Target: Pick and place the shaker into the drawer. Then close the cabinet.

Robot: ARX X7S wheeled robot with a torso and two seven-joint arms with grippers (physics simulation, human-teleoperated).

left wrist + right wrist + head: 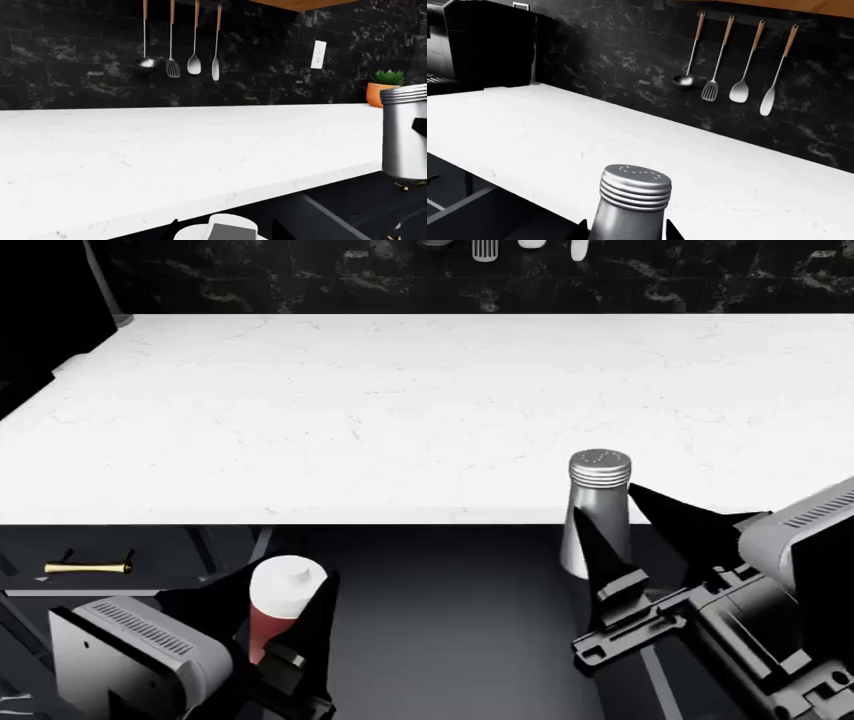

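A white marble tabletop (400,410) is stretching across the scene beneath a black marbled wall (627,55), where four utensils (730,65) with wooden handles are hanging from a rail. In the left wrist view an orange pot with a green plant (382,88) is standing at the far end of the surface and a white outlet (319,54) is sitting on the wall.

Below the front edge, the dark navy cabinet (120,540) is showing at the far left, with a brass handle (88,566) lying across its front. The drawer (454,610) is standing pulled out beneath the counter edge, its dark interior filling the lower middle of the head view.

The left gripper (287,625) is hovering over the drawer's left part, its dark fingers (318,625) clamping a red bottle (271,625) with a white cap, held upright.

Farther right, the shaker (593,510) is standing upright above the open drawer, just in front of the tabletop's edge, its ridged, hole-dotted cap rising above the surface. The right gripper (641,540) is holding it from the right side, with black fingers (598,552) closing around the lower silver body. In the right wrist view the shaker's cap is filling the lower centre, with finger edges showing on both sides of its body.
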